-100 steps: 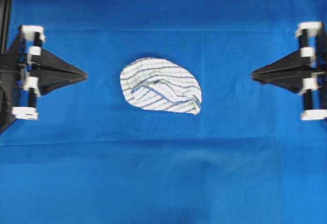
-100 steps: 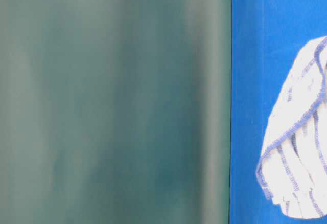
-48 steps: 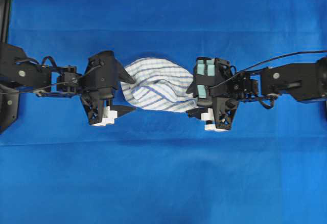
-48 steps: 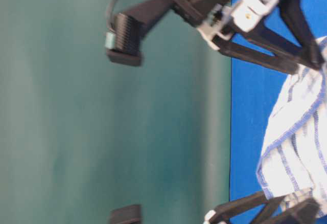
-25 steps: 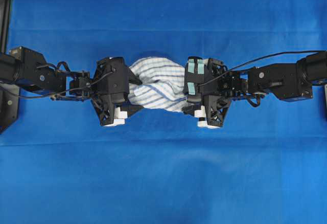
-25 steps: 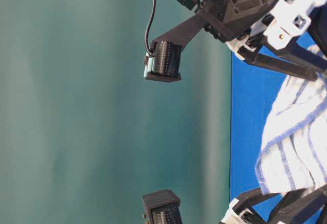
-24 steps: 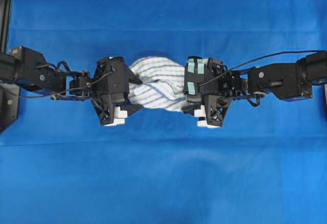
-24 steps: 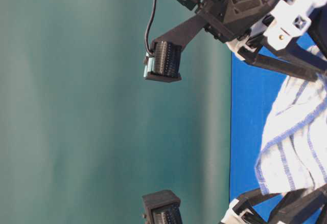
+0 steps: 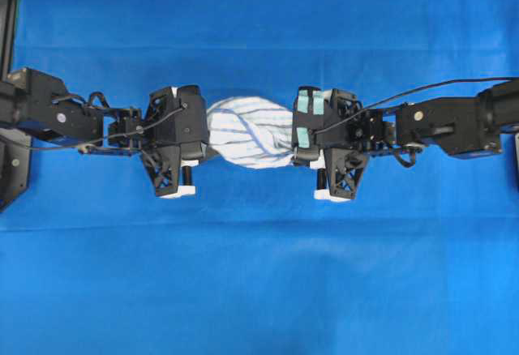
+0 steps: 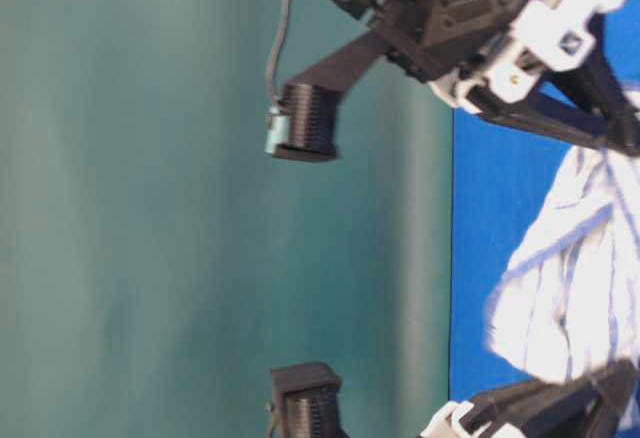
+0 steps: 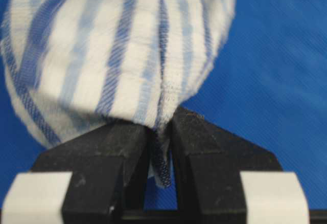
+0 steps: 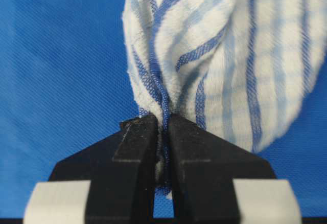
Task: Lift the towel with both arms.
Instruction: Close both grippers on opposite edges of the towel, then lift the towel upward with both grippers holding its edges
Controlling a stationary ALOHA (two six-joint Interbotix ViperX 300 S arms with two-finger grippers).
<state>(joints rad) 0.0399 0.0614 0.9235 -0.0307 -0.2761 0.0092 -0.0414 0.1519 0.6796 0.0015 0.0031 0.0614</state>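
Small soft white towel with thin blue and dark-blue stripes (image 9: 250, 132) bunched mid-table on plain blue tablecloth (image 9: 259, 274), strung between both arms; ends pinched, middle sagging and gathered into folds; not clear from overhead whether belly rests on cloth or hangs just clear. Left black pointed-finger gripper (image 11: 160, 132) clamped on one end, only a thin fold plus a hem tag caught between the tips; right black pointed-finger gripper (image 12: 162, 129) clamped on the opposite end, likewise a narrow twisted edge in the jaws, bulk of fabric bulging beyond. Both wrists low and near level, white plastic finger blocks (image 9: 180, 178) just beside towel ends; black left arm (image 9: 73, 120) reaching in from left edge, black right arm (image 9: 446, 124) from right edge, cable looping above it. Table-level view: blurred towel (image 10: 570, 288) between two finger sets, green backdrop (image 10: 200, 198) behind. Judged stage: grasp made, lift pending. Risks: bite shallow on both sides, so slip-out likely if arms pull apart while rising; uneven lift rate would load one pinch and drag fabric out of the other; loose weave could stretch or snag on tips; tablecloth possibly nipped under a tip and coming up too, cannot confirm.
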